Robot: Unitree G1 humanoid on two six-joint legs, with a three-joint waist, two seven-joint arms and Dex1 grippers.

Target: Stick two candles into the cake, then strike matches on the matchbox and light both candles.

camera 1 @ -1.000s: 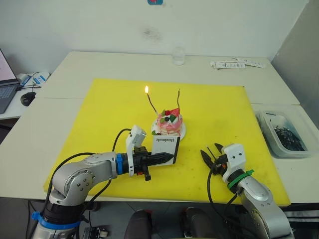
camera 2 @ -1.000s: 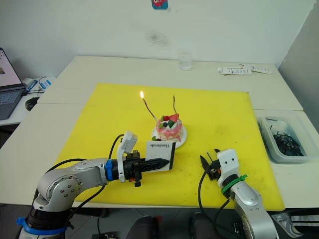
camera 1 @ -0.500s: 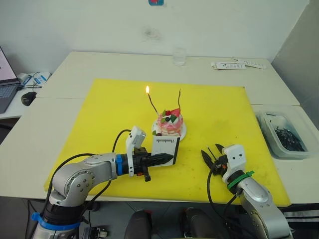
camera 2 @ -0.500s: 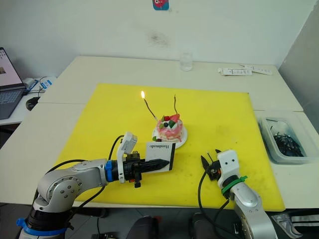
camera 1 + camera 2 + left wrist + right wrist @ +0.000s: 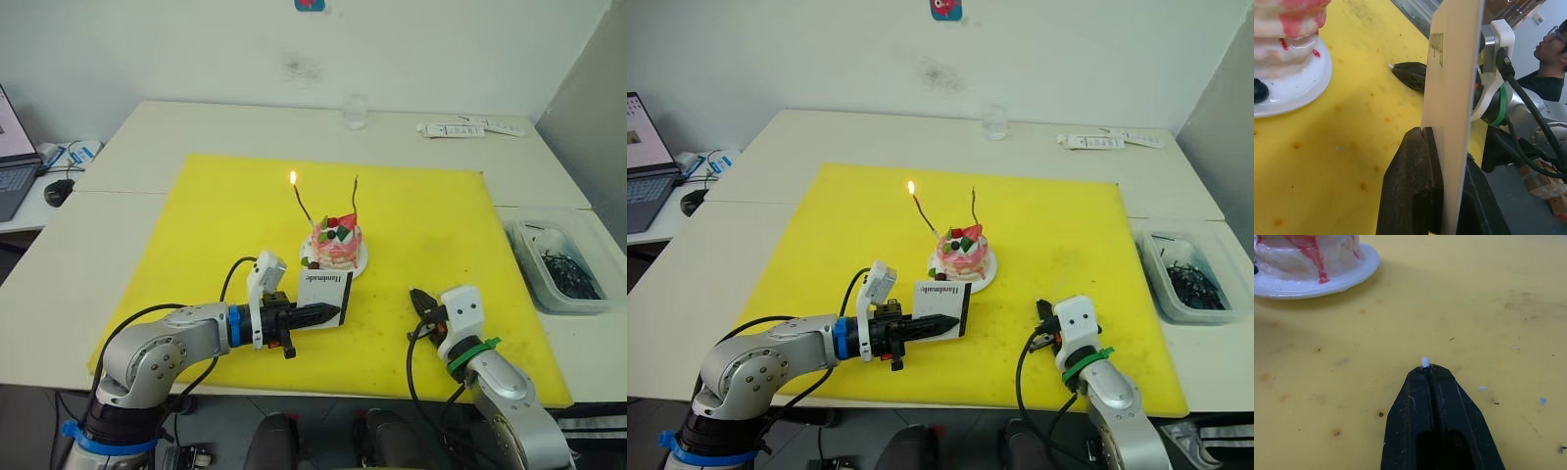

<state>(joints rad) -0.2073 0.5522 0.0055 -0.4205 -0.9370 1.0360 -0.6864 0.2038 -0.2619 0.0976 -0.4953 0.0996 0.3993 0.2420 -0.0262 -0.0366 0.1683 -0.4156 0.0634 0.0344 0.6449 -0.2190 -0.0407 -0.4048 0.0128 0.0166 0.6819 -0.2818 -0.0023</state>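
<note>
Matchbox [image 5: 325, 290] standing on edge, clamped in left pincer [image 5: 328, 313]; pink cake [image 5: 335, 244] just beyond, two candles [image 5: 304, 206] standing upright, one burning.

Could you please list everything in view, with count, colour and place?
Candles: two, dark reddish, stuck in the cake; the left one burns.
Cake: one, pink, on a white plate, mid-mat.
Matchbox: one, white, upright before the cake.
Match: one, pale tip showing between the right fingers.
Mat: one, yellow, on the table.
Glass: one, clear, far edge.
Bin: one, clear, right.
Laptop: one, far left.
Left gripper: shut on the matchbox.
Right gripper: shut on the match.
</note>
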